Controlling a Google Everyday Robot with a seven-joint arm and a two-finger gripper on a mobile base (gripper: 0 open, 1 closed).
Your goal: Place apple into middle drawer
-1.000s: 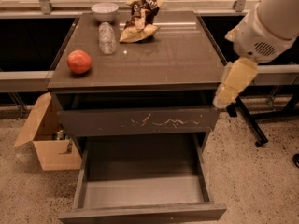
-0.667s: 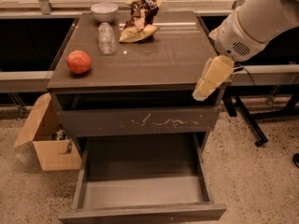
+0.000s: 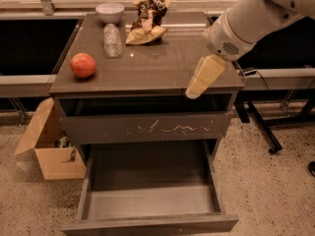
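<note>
The apple (image 3: 83,65), round and red-orange, sits on the left front part of the dark cabinet top (image 3: 157,65). The middle drawer (image 3: 150,224) is pulled out at the bottom of the cabinet; its grey floor is bare. My gripper (image 3: 193,92) hangs from the white arm over the right front corner of the cabinet top, pointing down and left. It is empty and far to the right of the apple.
A clear plastic bottle (image 3: 112,39), a white bowl (image 3: 110,11) and a crumpled snack bag (image 3: 146,22) lie at the back of the top. A closed drawer front with pale scratches (image 3: 147,128) is above the open drawer. An open cardboard box (image 3: 49,149) stands on the floor at left; a black stand leg (image 3: 263,132) is at right.
The arm has swung left, bringing the gripper from beside the cabinet's right side to over its right front corner. The apple and the drawer have not moved.
</note>
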